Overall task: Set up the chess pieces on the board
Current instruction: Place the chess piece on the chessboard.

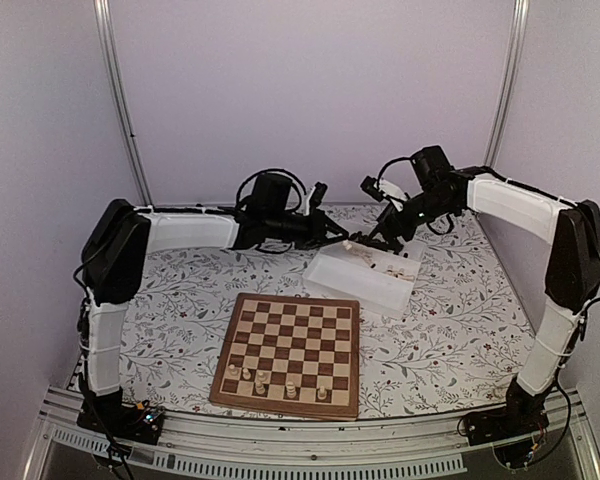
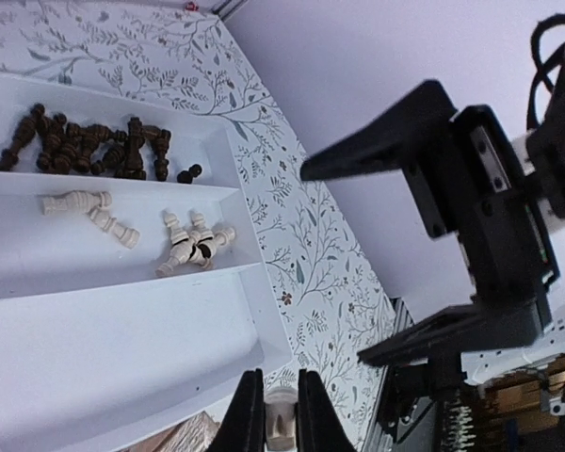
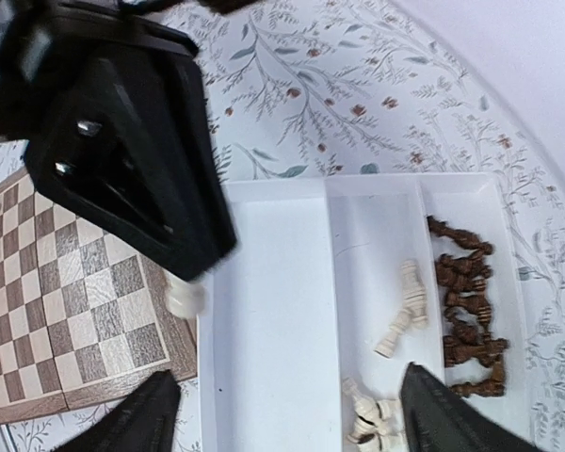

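Observation:
My left gripper [image 2: 281,388] is shut on a pale cream chess piece [image 2: 281,422], held above the near corner of the white tray [image 2: 122,320]. From the right wrist this piece [image 3: 184,299] hangs under the left gripper [image 3: 122,160], beside the board's corner. My right gripper [image 3: 292,419] is open wide over the tray [image 3: 264,311], nothing between its fingers. In the tray lie dark pieces [image 3: 466,315] and pale pieces [image 3: 405,306]. The board [image 1: 290,340] carries several pale pieces [image 1: 261,378] on its near row. Both grippers, left [image 1: 342,238] and right [image 1: 380,240], meet over the tray [image 1: 365,280].
The tray stands just behind the board's far right corner on the floral cloth [image 1: 460,320]. White enclosure walls close in the back and sides. The two grippers sit very close together, the right one [image 2: 471,245] looming beside the left.

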{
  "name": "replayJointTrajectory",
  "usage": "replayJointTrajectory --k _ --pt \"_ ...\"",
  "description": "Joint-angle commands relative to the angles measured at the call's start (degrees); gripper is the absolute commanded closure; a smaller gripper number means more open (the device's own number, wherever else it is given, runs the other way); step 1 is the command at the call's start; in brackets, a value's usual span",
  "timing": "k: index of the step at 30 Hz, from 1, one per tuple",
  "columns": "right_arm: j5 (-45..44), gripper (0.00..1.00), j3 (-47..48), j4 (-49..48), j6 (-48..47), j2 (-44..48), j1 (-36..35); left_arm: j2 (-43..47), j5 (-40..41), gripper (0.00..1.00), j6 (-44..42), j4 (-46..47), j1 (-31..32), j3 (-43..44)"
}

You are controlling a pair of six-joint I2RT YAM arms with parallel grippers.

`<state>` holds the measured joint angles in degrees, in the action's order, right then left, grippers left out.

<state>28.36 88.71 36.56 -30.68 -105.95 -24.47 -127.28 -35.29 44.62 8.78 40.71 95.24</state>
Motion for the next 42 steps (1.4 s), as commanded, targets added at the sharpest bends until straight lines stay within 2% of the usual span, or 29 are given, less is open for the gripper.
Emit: replayJointTrajectory --k 1,5,9,11,15,18,21,26,32,42 --pt "-6.0 0.01 0.6 0.6 0.7 7.6 1.8 16.9 8.2 1.0 -15.3 -6.6 -0.5 -8.1" --pt "-7.6 0.01 0.3 -1.9 3.0 10.4 6.1 29.0 16.2 1.0 -22.2 -10.3 -0.1 -19.7" --pt "0.6 0.01 -4.3 -5.0 9.4 11.1 12.3 39.8 24.5 1.0 -27.8 -15.8 1.5 -29.6" --pt "5.3 0.01 -5.1 -2.0 8.4 9.3 13.9 44.7 27.9 1.0 -29.9 -18.7 3.1 -33.5" --pt "10.5 0.04 -8.4 -0.4 4.5 3.9 14.4 54.2 33.5 0.99 -30.1 -23.4 8.6 -40.9" --pt "12.3 0.09 -13.8 -4.7 2.9 4.8 14.4 60.6 38.6 0.99 -28.2 -26.1 14.2 -45.5" --pt "11.2 0.11 -14.9 -5.5 1.2 5.9 14.4 65.1 42.1 0.99 -24.9 -29.5 19.4 -48.8" --pt "11.9 0.14 -16.6 -7.1 0.2 7.5 14.4 67.2 48.2 0.98 -17.5 -31.9 27.7 -54.4" --pt "13.8 0.2 -16.6 -5.9 -0.5 6.3 14.4 64.0 57.6 0.98 -9.4 -32.0 37.3 -58.4" --pt "14.7 0.25 -16.1 -4.8 -1.3 5.1 14.4 57.4 61.1 0.98 -3.3 -32.1 42.6 -59.7"
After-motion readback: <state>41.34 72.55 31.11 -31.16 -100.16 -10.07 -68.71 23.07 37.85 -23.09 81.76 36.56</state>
